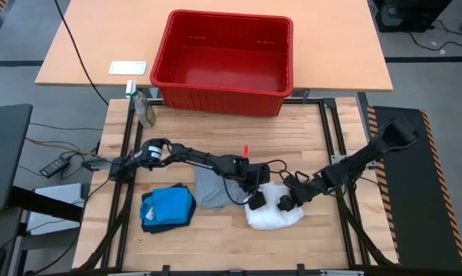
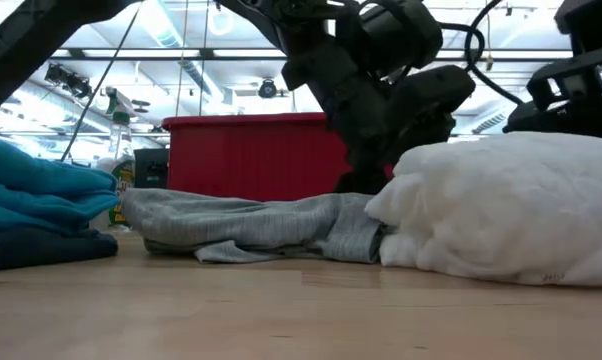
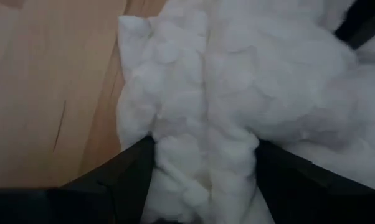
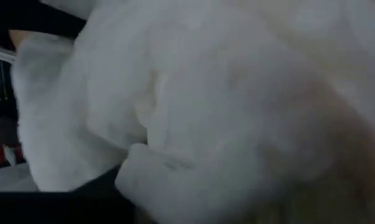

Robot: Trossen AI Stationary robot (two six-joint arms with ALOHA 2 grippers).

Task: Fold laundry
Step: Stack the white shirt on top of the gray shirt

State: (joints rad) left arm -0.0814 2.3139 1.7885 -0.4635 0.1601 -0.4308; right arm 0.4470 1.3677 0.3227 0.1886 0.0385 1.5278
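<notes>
I am looking at a light wooden table top (image 1: 216,230) with a black metal frame around it; a second, orange-brown table stands behind it and carries a big red plastic basket (image 1: 222,61). On the wooden top three pieces of laundry lie in a row. At the left there is a bright blue soft garment (image 1: 172,205), folded, and it rests on a dark navy cloth (image 1: 149,223) which shows only at its edge. Beside it, in the middle, lies a light grey soft garment (image 1: 212,188), flat and wrinkled. At the right is a white fluffy garment (image 1: 275,212), bunched into a thick heap, just beside the grey one. The left gripper (image 1: 255,201) reaches over the grey garment and sits at the near-left edge of the white heap; in the left wrist view its two dark fingers (image 3: 122,180) stand apart with a thick ridge of the white cloth between them. The right gripper (image 1: 288,201) is low at the right edge of the same white heap from the other side; the right wrist view is filled with white cloth, and I cannot tell how its jaws stand.
</notes>
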